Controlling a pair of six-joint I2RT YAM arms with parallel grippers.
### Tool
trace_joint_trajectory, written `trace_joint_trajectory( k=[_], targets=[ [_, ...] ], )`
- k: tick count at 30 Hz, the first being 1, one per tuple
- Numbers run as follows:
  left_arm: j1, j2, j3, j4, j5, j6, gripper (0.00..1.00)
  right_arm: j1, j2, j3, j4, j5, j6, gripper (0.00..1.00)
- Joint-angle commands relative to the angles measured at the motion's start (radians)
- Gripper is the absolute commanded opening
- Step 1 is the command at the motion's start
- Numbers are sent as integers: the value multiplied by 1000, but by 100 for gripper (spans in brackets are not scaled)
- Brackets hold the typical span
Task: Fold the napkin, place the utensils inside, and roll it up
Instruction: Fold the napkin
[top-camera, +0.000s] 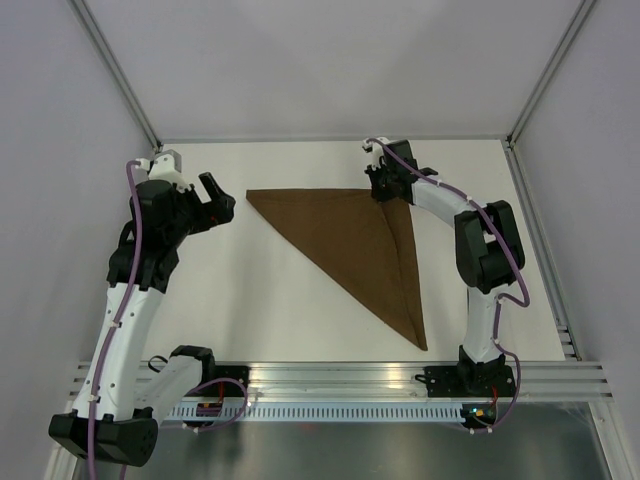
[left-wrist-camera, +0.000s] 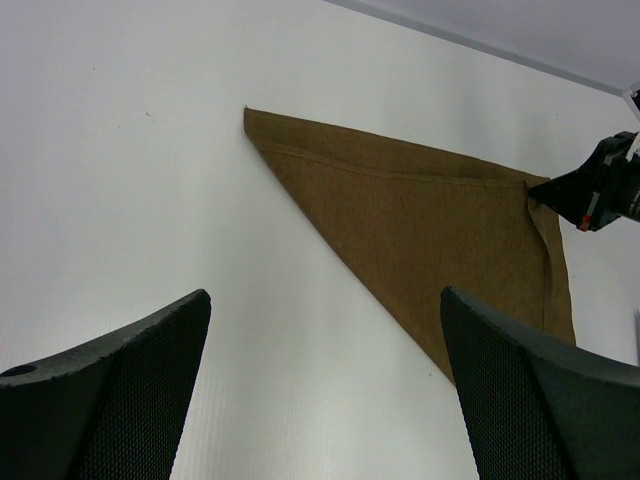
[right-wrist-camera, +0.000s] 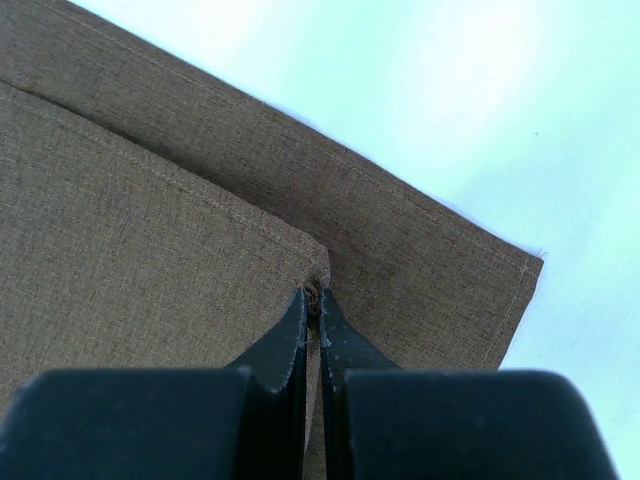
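Overall layout: the napkin (top-camera: 355, 240) lies flat on the white table (top-camera: 290, 320), in the space between the two arms and closer to the right one.
Napkin shape: the dark brown cloth is folded into a triangle. One long edge runs along the far side, and a sharp point reaches toward the near edge on the right.
Napkin layers: the right wrist view shows two layers of the napkin (right-wrist-camera: 150, 200). The upper layer's corner sits back from the lower layer's corner, so a strip of the lower layer shows beyond it along the edge.
Right arm: the right gripper (top-camera: 385, 185) sits low at the far right corner of the triangle. In its own view the right gripper (right-wrist-camera: 315, 297) has its fingers pressed together, pinching the tip of the upper layer's corner.
Left arm: the left gripper (top-camera: 218, 198) hangs to the left of the cloth, apart from it and over bare table. Its fingers are spread wide and hold nothing.
Left wrist view: the napkin lies beyond the left gripper's two dark fingers (left-wrist-camera: 120, 400), up and to the right. The right gripper (left-wrist-camera: 590, 190) shows at the cloth's right corner.
Near edge: a metal rail (top-camera: 350, 385) carries both arm bases.
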Motion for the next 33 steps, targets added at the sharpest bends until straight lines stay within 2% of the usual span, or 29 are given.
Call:
trace_joint_trajectory(
  k=[1, 21, 33],
  targets=[
    [2, -2, -12, 38, 20, -27, 100, -15, 8, 45, 33, -4, 18, 1],
    [2, 4, -18, 43, 15, -25, 100, -43, -65, 78, 12, -88, 65, 0],
    [2, 10, -15, 50, 21, -27, 100, -43, -94, 102, -4, -85, 68, 0]
  ],
)
